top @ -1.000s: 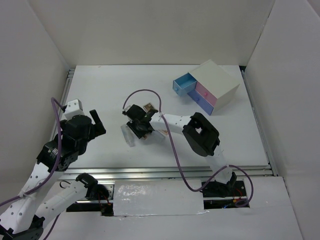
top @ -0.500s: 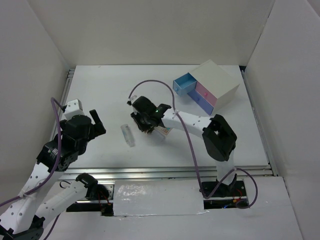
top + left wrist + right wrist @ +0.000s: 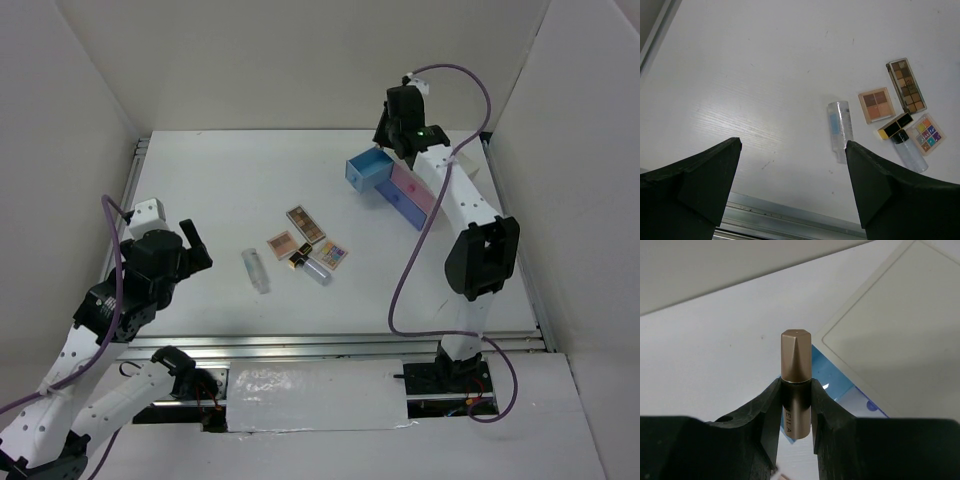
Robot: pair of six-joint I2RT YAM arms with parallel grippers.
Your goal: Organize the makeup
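My right gripper [image 3: 796,410] is shut on a bronze-brown cosmetic tube [image 3: 796,360], held upright above the open blue drawer [image 3: 832,382]. In the top view this gripper [image 3: 392,140] hangs over the blue drawer [image 3: 368,168]. On the table's middle lie the brown palette [image 3: 306,223], peach palette [image 3: 281,242], multicoloured palette [image 3: 334,255], gold-black lipstick [image 3: 298,257] and two clear tubes [image 3: 256,270] [image 3: 317,268]. My left gripper [image 3: 792,185] is open and empty, left of them, with the nearer clear tube [image 3: 840,129] by its right finger.
The white box [image 3: 435,165] with blue and pink drawers [image 3: 408,185] stands at the back right, one blue drawer pulled out. White walls close the table on three sides. A metal rail [image 3: 300,345] runs along the near edge.
My right arm has lifted from the makeup cluster in the middle and swung to the back right, over the blue drawer, with the bronze tube in it. The left arm has not moved.
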